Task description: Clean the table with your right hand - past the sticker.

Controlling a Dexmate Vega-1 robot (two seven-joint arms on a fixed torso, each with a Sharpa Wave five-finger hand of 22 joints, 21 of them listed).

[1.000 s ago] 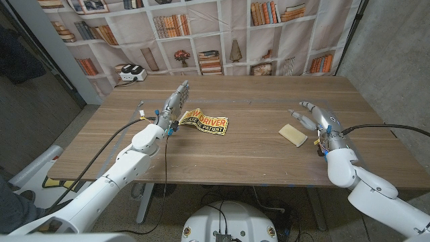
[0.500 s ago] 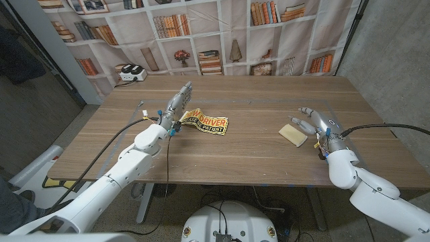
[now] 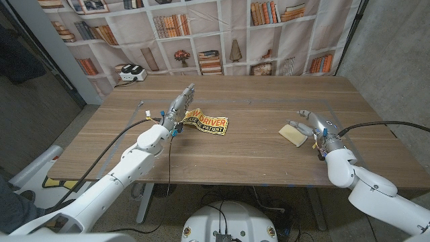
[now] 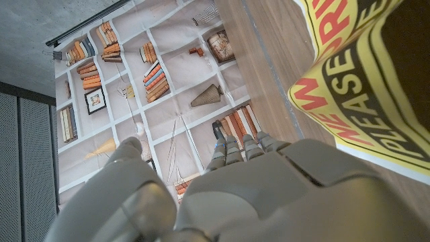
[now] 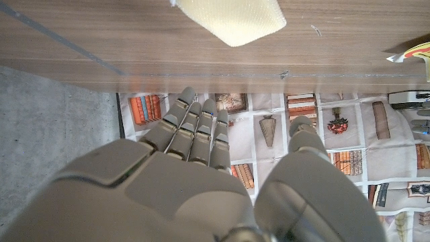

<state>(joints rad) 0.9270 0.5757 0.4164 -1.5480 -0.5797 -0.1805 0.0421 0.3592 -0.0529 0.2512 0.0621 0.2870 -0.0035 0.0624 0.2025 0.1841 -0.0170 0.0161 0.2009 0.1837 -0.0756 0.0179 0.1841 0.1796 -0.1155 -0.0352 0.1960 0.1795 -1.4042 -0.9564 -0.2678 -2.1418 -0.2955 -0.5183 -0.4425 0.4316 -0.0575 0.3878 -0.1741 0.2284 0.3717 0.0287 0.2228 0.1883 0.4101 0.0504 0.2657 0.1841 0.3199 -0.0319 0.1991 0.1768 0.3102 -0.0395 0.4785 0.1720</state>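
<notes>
We see the pale sponge at nine o'clock, just beside our right robot hand, fingers spread, holding nothing. Left robot hand open beside the yellow sticker. Wooden worktop, bookshelf backdrop behind.

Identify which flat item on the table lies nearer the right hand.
The sponge: pale, plain, just beside the right hand. The yellow-and-black sticker lies by the left hand.

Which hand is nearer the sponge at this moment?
Right. The right hand is beside the sponge, fingers apart, not holding it. The left hand is across the table by the sticker.
</notes>
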